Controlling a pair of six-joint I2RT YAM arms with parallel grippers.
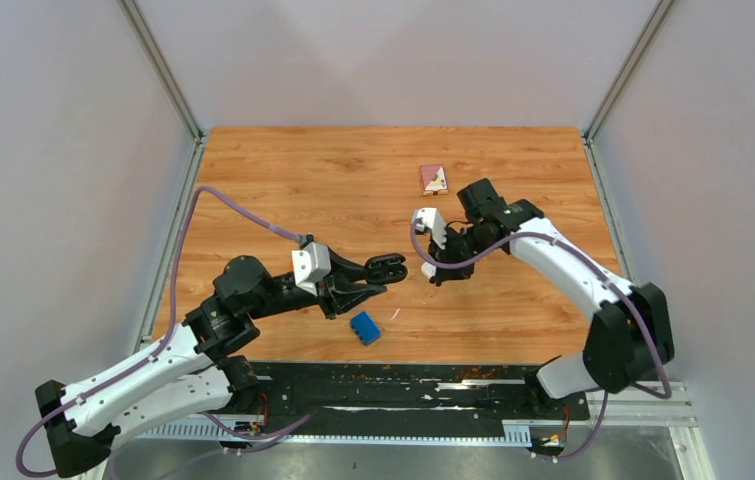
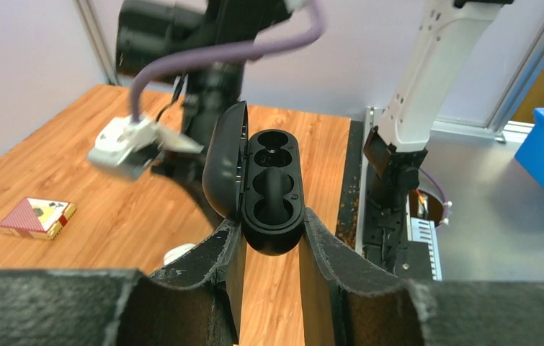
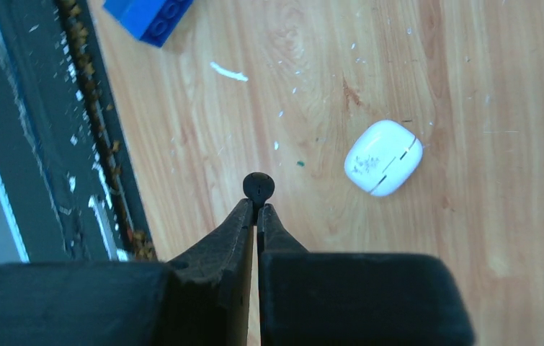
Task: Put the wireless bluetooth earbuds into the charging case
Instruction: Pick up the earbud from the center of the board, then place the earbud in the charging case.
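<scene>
Your right tool (image 3: 258, 210) is pinched together on a black earbud (image 3: 258, 186), a tiny rounded dark bead poking just past the fingertips at the middle of the right wrist view, with the wooden tabletop (image 3: 470, 238) behind it. Your left tool (image 2: 272, 225) is clamped on the lower end of the black charging case (image 2: 274, 189). The case stands upright at the centre of that view, its lid (image 2: 223, 167) swung open to the left and two rounded wells showing in the matte black body, one above the other. From above, the two tools sit near each other at mid-frame, a small gap between them. A closed white case (image 3: 383, 157), scuffed on one side, lies on the wood right of the earbud. A blue brick (image 3: 150, 13) sits at the upper left, with a white scrap (image 3: 229, 71) just below it.
</scene>
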